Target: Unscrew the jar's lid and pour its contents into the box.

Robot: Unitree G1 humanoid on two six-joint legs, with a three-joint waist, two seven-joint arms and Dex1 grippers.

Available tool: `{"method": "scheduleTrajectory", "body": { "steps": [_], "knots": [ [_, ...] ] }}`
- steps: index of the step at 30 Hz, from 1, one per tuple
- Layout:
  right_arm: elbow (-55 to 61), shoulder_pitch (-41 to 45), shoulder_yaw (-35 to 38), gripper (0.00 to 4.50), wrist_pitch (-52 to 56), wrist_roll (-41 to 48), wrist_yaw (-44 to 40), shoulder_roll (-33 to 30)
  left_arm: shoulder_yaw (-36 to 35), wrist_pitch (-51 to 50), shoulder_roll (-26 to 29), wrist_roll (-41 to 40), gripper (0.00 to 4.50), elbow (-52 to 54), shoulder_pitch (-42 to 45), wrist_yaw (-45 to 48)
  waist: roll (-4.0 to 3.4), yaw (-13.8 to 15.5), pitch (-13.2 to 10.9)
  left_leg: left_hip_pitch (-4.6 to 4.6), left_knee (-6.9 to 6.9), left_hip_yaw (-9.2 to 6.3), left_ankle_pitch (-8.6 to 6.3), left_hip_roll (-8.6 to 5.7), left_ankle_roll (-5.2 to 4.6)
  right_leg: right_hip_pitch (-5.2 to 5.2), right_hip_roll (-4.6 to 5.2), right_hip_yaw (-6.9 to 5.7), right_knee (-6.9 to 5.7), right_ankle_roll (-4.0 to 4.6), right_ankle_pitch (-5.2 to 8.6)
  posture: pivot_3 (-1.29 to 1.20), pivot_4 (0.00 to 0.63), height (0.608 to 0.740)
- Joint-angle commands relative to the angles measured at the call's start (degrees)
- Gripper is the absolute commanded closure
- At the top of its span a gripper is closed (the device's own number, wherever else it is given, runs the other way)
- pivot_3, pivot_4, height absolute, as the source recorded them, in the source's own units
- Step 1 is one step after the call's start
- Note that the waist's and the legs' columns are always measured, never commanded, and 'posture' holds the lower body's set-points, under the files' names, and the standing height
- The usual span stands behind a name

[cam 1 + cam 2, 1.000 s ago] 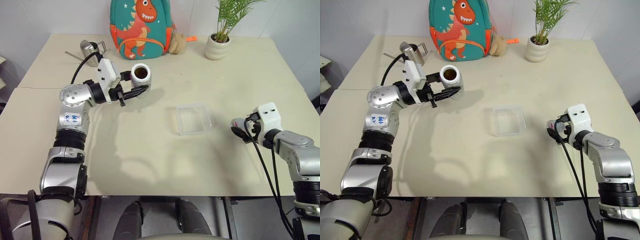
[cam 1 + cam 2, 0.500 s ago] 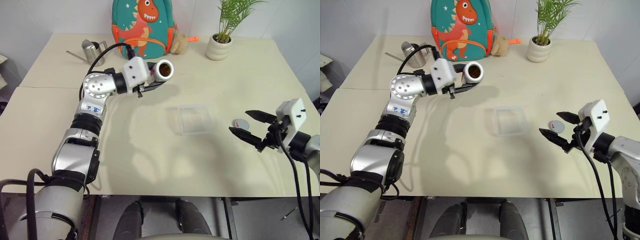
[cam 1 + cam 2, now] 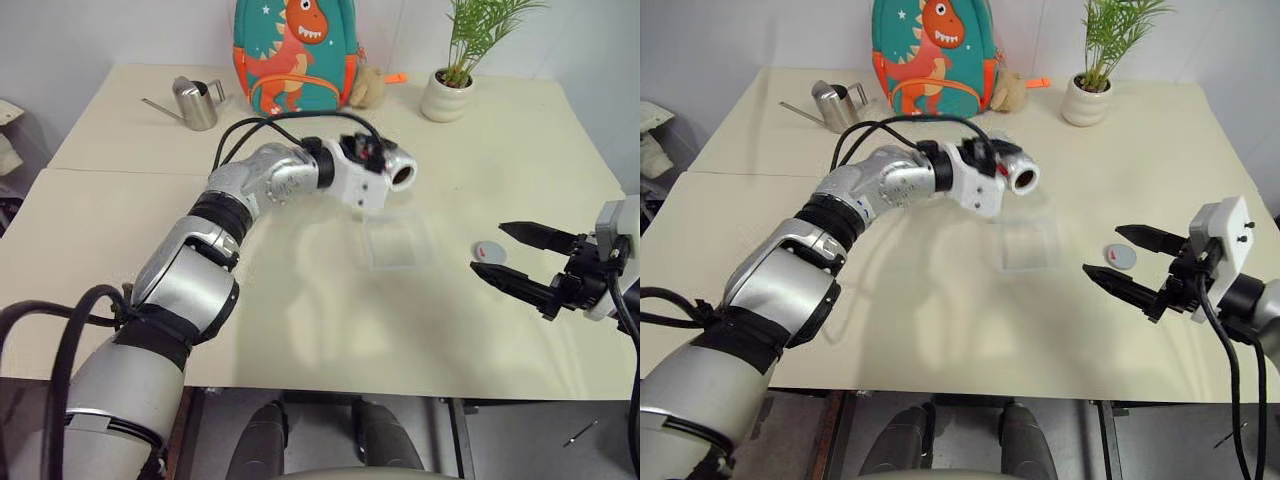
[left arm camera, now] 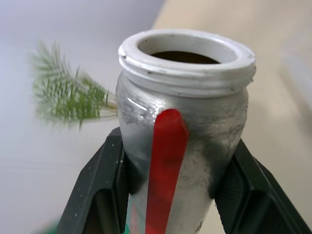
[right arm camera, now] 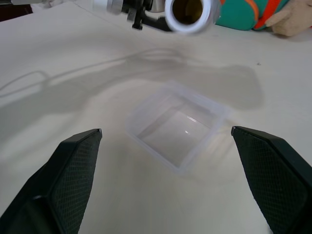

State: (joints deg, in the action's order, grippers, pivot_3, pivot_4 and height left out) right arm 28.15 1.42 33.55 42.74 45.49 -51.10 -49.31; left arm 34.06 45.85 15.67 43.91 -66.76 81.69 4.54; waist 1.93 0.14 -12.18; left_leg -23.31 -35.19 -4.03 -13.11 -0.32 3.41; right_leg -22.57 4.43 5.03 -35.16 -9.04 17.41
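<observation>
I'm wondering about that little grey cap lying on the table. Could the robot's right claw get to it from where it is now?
Probably yes. The lid lies on bare table just beyond the open right claw, with nothing between them; the box sits off to the side.

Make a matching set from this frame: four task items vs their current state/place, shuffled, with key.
Things:
1. jar
2. lid
3. box
4. right hand

States:
A. flat on the table, beside the open fingers
B. empty, on the table below the tipped mouth
C. open, holding nothing
D. open-topped, tipped on its side, gripped by the left hand

Pairs: 1-D, 2-A, 3-B, 4-C
</observation>
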Motion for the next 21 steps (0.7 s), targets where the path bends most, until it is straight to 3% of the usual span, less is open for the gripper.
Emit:
{"method": "scheduleTrajectory", "body": {
  "steps": [1,10,21],
  "knots": [
    [2.88,-1.43,3.11,0.02,-1.05,0.94,1.81,0.13,8.67,1.03,0.67,12.21,2.63,1.93,3.83,-14.34,0.03,0.04,-0.02,-0.01,0.00,0.01,0.00,-0.01,0.00,0.00,0.00,0.02,0.01,-0.02,-0.01,0.00,0.150,0.740],
    [3.42,-2.15,-0.25,0.02,-3.30,-0.25,5.11,1.61,24.74,-4.56,-0.10,31.54,2.63,2.07,9.43,-40.53,0.15,0.06,-0.08,-0.07,0.00,0.04,-0.02,-0.01,0.01,-0.01,0.00,0.03,0.12,-0.06,-0.02,0.00,0.150,0.740],
    [0.69,0.99,-5.69,0.02,-5.41,-2.63,6.92,1.97,35.57,-17.65,-3.73,43.30,2.63,-0.88,13.99,-57.28,0.18,0.76,-0.10,-0.09,0.01,0.07,-0.04,-0.01,0.03,-0.03,0.00,0.02,0.13,-0.08,-0.01,0.00,0.150,0.740]
  ]
}}
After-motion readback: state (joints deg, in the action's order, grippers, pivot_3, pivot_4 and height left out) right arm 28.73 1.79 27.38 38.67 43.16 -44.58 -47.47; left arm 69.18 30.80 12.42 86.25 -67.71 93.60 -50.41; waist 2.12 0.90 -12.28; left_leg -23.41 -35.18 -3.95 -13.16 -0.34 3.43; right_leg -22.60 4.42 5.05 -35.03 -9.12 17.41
